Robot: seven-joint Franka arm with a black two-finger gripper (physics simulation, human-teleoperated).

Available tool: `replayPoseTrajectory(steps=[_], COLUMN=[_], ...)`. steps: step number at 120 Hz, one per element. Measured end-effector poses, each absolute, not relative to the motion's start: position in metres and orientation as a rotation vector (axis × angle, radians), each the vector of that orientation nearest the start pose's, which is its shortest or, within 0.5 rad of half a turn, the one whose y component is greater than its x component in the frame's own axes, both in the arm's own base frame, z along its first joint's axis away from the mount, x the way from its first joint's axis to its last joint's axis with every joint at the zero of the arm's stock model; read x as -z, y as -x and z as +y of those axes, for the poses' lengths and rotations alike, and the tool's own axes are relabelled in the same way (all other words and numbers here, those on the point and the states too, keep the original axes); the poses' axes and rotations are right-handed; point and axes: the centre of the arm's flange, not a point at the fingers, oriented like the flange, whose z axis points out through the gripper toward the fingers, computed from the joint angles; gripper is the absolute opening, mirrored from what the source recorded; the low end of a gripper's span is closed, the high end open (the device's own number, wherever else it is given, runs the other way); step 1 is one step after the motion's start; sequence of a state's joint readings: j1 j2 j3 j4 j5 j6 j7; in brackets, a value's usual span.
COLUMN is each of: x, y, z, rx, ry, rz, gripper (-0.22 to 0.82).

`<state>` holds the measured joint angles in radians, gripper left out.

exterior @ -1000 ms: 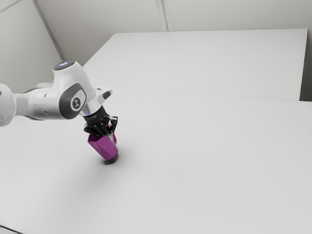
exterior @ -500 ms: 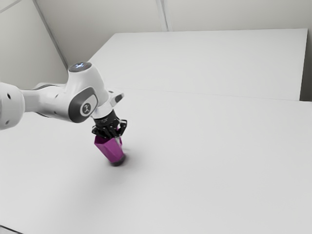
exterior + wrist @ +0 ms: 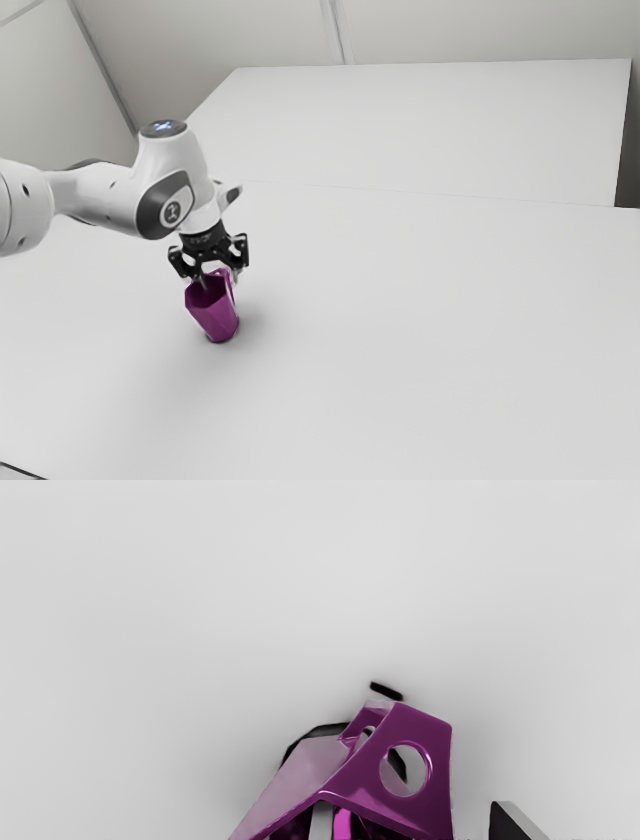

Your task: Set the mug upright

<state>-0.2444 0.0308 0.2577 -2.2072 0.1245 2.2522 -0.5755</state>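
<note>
In the exterior view my gripper point(image 3: 220, 279) is just above the magenta mug point(image 3: 214, 316), its fingers spread apart. The mug leans, with its mouth up toward the exterior view's left and its base low, at or near the table. My gripper point(image 3: 412, 822) stands open in the wrist view: one finger reaches inside the mug's mouth, and the other is outside, past the handle, with a gap to it. The mug's handle point(image 3: 365, 795), with a round hole, lies between the fingers. Much of the mug's inside is hidden.
The white table point(image 3: 420, 330) extends around the mug. Pale walls point(image 3: 480, 30) rise behind it, and a dark thin line point(image 3: 20, 470) crosses the exterior view's lower left corner.
My hand moved toward the exterior view's right with the mug, then back a little left. The fingers have opened, and the mug has shifted slightly left, showing more of its mouth.
</note>
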Motion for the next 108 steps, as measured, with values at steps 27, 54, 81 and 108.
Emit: replayPoseTrajectory(steps=[27,54,81,108], x=[-0.392,-0.439,-0.509,-0.601], y=[-0.542,-0.552,-0.557,-0.566], z=[-0.030,-0.058,-0.064,0.001], rx=[0.099,0.134,0.186,0.241], ry=[2.966,2.989,3.019,3.021], rz=[-0.663,-0.559,-0.402,-0.392], gripper=[0.50,0.57,0.59,0.60])
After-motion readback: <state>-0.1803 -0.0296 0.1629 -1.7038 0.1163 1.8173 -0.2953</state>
